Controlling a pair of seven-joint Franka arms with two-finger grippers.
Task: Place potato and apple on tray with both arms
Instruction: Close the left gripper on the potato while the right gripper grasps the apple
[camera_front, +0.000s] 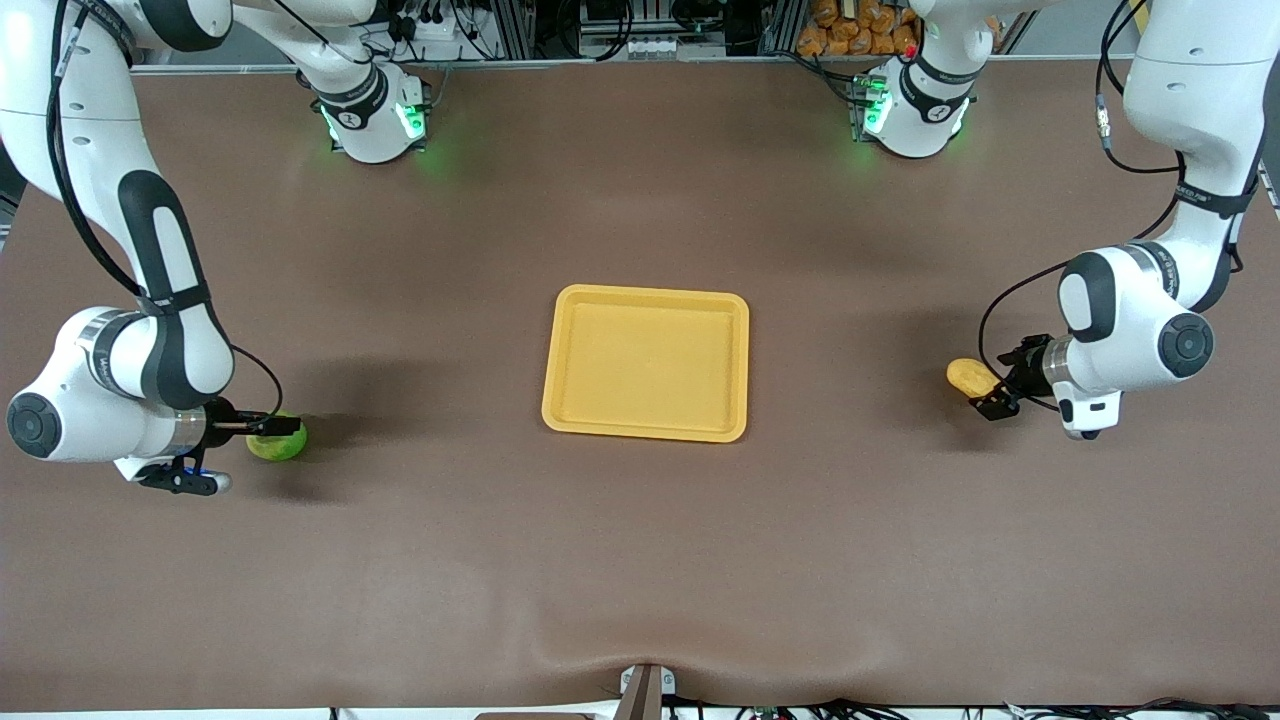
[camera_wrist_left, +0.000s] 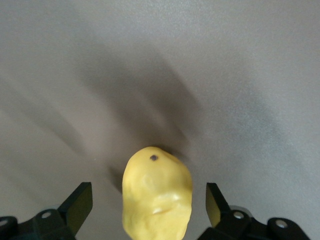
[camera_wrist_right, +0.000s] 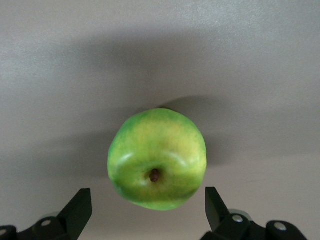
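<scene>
Brown table (camera_front: 640, 560) fills the front view, w/ both arm bases along its top edge. Two white arms: right arm (camera_front: 150, 300) reaches down at its own end of the table, left arm (camera_front: 1150, 320) does likewise at the other end. Yellow-orange tray (camera_front: 646, 362) sits flat at mid-table, roughly centred btwn the arms, nothing on it, well apart from both food items. Right gripper (camera_front: 270, 428) is low at the apple (camera_front: 277, 441), which rests on the table at the right arm's end, a bit nearer the front camera than the tray's centre. In the right wrist view the apple (camera_wrist_right: 157, 159) lies btwn the two black fingers (camera_wrist_right: 77, 210), stem dimple showing; fingers spread wide w/ gaps on both sides, not touching the fruit. Left gripper (camera_front: 992, 390) is low at the potato (camera_front: 971, 377), which lies on the table at the left arm's end, about level w/ the tray. Left wrist view shows the potato (camera_wrist_left: 157, 195) btwn that gripper's fingers (camera_wrist_left: 78, 207), small dark spot on its skin; fingers apart, clear space each side, no contact. Neither item is lifted; shadows sit right under both.
</scene>
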